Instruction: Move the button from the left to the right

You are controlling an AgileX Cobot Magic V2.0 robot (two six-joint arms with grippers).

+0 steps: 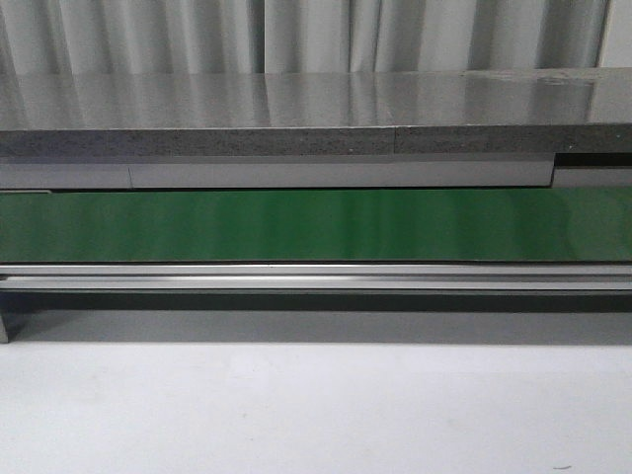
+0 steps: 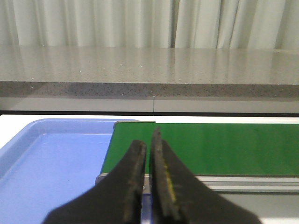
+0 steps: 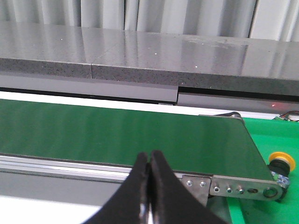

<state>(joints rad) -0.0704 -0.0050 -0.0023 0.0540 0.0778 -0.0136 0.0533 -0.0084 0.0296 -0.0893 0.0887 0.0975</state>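
A button (image 3: 281, 164) with a round orange-yellow cap on a black body stands on a green surface just past the right end of the conveyor, seen only in the right wrist view. My right gripper (image 3: 149, 155) is shut and empty, in front of the belt's near rail, to the left of the button. My left gripper (image 2: 148, 141) is shut and empty, over the left end of the green belt (image 2: 219, 147) beside a blue tray (image 2: 51, 163). Neither gripper shows in the front view.
The green conveyor belt (image 1: 316, 225) runs across the front view with a silver rail (image 1: 316, 276) along its near side. A grey stone counter (image 1: 296, 114) lies behind it, with pale curtains beyond. The white tabletop (image 1: 316, 415) lies in front.
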